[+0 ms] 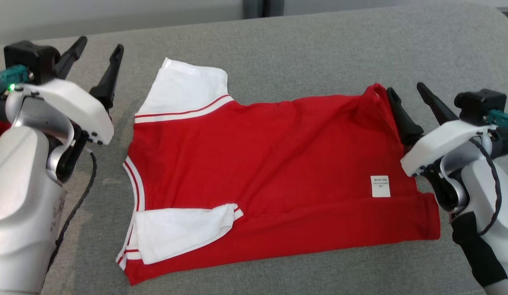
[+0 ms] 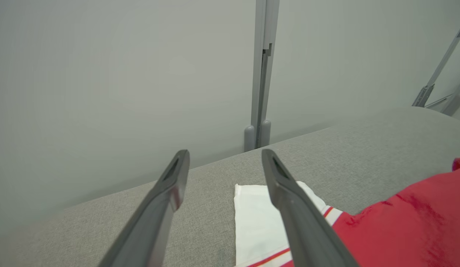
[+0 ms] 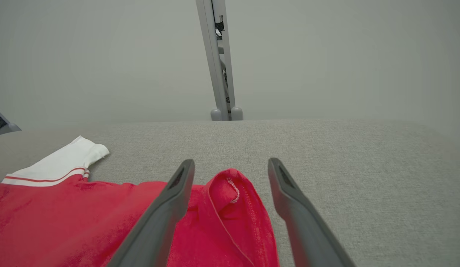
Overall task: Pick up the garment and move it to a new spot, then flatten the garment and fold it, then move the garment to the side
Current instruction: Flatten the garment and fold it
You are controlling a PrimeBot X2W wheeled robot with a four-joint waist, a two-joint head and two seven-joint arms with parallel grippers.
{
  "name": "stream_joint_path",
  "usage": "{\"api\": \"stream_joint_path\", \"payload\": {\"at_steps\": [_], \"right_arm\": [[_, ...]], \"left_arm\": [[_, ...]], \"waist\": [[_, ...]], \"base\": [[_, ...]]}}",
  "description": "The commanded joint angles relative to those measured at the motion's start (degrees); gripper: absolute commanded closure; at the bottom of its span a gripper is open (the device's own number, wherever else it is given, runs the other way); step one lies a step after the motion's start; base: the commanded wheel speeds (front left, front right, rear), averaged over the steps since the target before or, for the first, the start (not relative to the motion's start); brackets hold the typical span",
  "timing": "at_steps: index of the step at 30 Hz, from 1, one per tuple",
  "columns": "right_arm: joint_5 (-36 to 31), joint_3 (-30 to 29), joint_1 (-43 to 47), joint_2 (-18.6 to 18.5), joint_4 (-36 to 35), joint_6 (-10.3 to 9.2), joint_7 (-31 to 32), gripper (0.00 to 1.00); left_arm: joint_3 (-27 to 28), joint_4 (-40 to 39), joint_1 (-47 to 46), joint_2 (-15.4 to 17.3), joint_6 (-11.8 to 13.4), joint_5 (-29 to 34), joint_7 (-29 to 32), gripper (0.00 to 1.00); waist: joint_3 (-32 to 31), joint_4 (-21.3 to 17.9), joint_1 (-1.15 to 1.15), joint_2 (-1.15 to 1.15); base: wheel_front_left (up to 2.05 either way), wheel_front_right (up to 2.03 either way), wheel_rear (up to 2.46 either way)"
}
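1. Grey upholstered surface carries the work; a pale wall and a grey upright post stand behind it.
2. Task item: the garment, a red shirt with white sleeves, lies spread flat between the two grippers. Its neckline end points toward the left gripper and its hem end toward the right gripper.
3. On the left gripper the jaws are released, set wide apart, and hold nothing. It stands just beside the neckline end, clear of the cloth. In the left wrist view the far sleeve lies under the finger on the garment side.
4. On the right gripper the jaws are released and nothing is grasped. A raised hem corner sits beside its two fingers; contact with the cloth cannot be determined.
5. A white label sits on the red cloth near the right gripper.
6. The near sleeve is folded onto the red body, closer to the left gripper.
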Motion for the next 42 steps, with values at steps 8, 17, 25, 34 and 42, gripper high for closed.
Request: {"api": "stream_joint_path", "payload": {"at_steps": [8, 17, 25, 34, 42], "right_arm": [[4.82, 7.47, -9.50, 1.44, 5.42, 0.02, 3.45, 0.00], [8.80, 13.83, -14.88, 3.23, 7.53, 0.02, 5.96, 0.00], [11.65, 17.87, -18.58, 4.77, 9.34, 0.02, 6.08, 0.00], [14.13, 20.88, -21.95, 6.25, 11.25, 0.02, 5.04, 0.00], [16.27, 21.88, -24.28, 7.26, 13.71, 0.02, 3.18, 0.56]], "left_arm": [[-8.89, 9.38, -12.14, 2.59, -0.01, -7.62, 4.93, 0.00], [-15.35, 17.03, -18.79, 4.70, -0.02, -13.35, 9.14, 0.00], [-19.92, 23.03, -22.30, 5.84, -0.02, -15.91, 10.66, 0.00], [-23.43, 28.28, -24.96, 6.51, -0.02, -17.31, 10.16, 0.00], [-24.90, 31.46, -26.82, 5.36, -0.03, -20.06, 10.32, 0.40]], "waist": [[6.25, -3.75, 0.00, 0.00], [8.29, -7.06, 0.00, 0.00], [10.59, -9.34, 0.00, 0.00], [13.05, -11.49, 0.00, 0.00], [14.28, -11.91, 0.00, 0.00]], "base": [[0.00, 0.00, 0.00], [0.00, 0.00, 0.00], [0.00, 0.00, 0.00], [0.00, 0.00, 0.00], [0.00, 0.00, 0.00]]}}
